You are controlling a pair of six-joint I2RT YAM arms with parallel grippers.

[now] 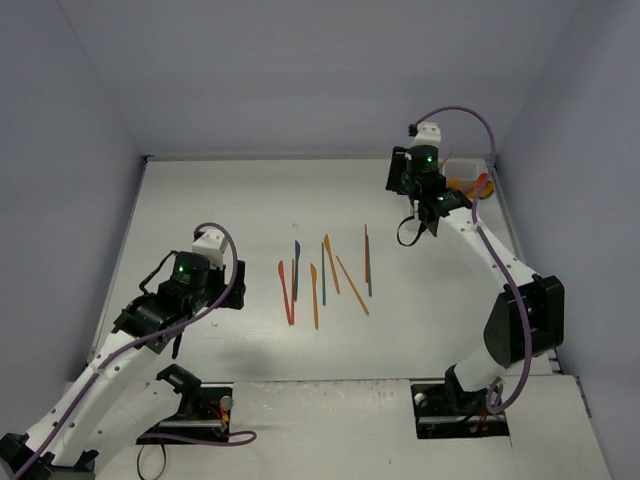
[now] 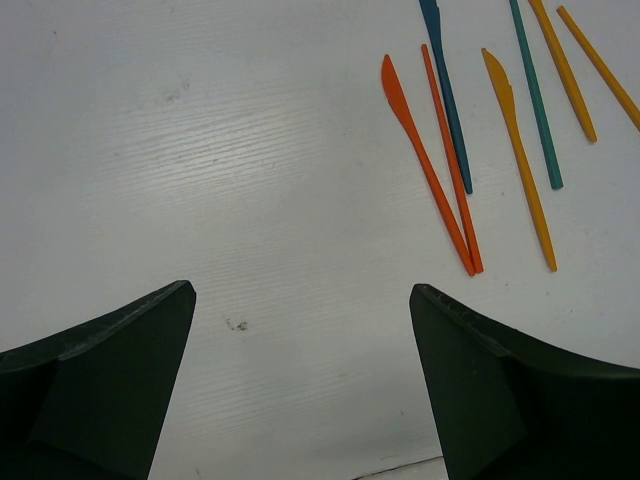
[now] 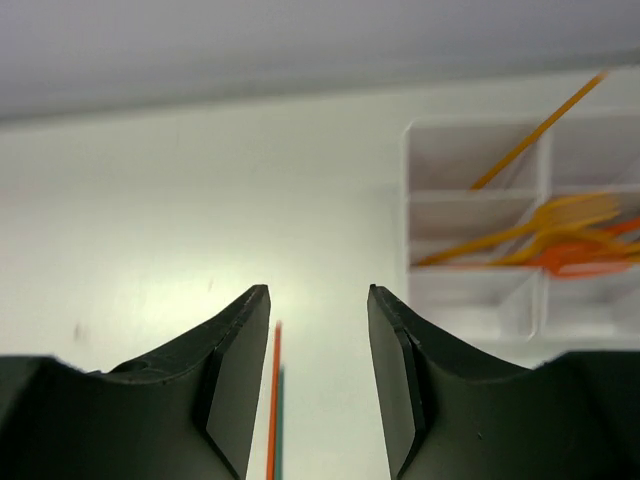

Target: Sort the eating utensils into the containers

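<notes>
We are looking down on the white desk (image 1: 230,200), which is carrying everything. Our left tool (image 2: 300,287) is hovering over its near left part, jaws standing wide apart with nothing between them. Our right tool (image 3: 318,290) is hanging over the far right part, jaws parted with a clear gap and gripping nothing.

The white tray (image 3: 470,196) is sitting at the far right corner of the desk, just beyond the right tool. Several orange and yellow-orange utensils (image 3: 560,240) are lying across its compartments, overlapping, and one thin orange handle (image 3: 540,130) is slanting out past its rim.

The loose utensils (image 1: 325,275) are lying in a ragged row mid-desk, between the two arms and well apart from the tray. Among them an orange knife (image 2: 425,165) and a red stem (image 2: 451,160) are touching at their near ends, with a dark blue piece (image 2: 449,100) just beside them. An orange utensil (image 3: 273,400) is showing on the desk below the right tool's gap, a teal one (image 3: 282,420) hugging it.
</notes>
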